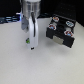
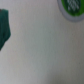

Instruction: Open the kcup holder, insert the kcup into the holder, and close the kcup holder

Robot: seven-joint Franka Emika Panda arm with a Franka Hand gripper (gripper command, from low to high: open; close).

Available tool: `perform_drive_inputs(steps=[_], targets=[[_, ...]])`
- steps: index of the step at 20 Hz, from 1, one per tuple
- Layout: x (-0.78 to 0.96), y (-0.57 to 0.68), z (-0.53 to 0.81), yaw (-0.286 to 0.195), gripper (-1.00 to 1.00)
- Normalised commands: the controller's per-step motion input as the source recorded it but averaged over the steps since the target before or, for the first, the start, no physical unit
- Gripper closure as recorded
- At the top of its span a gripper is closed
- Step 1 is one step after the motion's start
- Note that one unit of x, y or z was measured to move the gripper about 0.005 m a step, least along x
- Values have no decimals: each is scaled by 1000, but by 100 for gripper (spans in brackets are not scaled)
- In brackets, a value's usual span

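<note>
Kcup holder [image 1: 61, 31] sits apart from the gripper [image 1: 31, 47]

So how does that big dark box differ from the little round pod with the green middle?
Colour: the kcup holder is black with light patches on top. The kcup looks green in the middle with a pale rim.
Shape: the kcup holder is boxy with straight edges, while the kcup is round.
View: the kcup holder shows whole, but the kcup is cut off at the picture's edge.
Both seem to sit on the same pale table.
</note>
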Motion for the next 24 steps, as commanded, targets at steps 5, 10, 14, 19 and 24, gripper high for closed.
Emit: perform_drive_inputs(steps=[5,10,14,19,24], targets=[[-40,-129,-84,-179,-100],[-25,-43,-48,-132,-100],[-31,7,-3,-75,-100],[-307,349,223,0,-100],[-545,251,90,0,-100]])
